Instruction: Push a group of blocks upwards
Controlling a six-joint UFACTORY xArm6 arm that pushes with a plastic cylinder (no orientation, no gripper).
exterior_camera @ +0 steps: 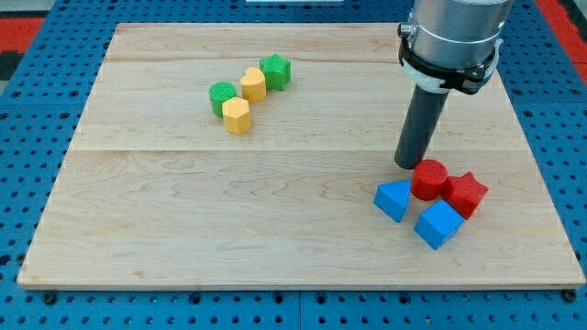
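My tip point(409, 165) rests on the wooden board at the view's right, just above and left of a red cylinder point(428, 179). That cylinder belongs to a tight group at the lower right: a red star point(466, 193) to its right, a blue triangular block point(393, 199) to its lower left and a blue cube point(437, 224) below it. A second group lies at the upper middle: a green star point(275, 71), a yellow heart-like block point(253, 84), a green cylinder point(222, 97) and a yellow hexagonal block point(238, 116).
The wooden board point(183, 220) lies on a blue pegboard table point(37, 137). The arm's grey body point(454, 37) hangs over the board's upper right.
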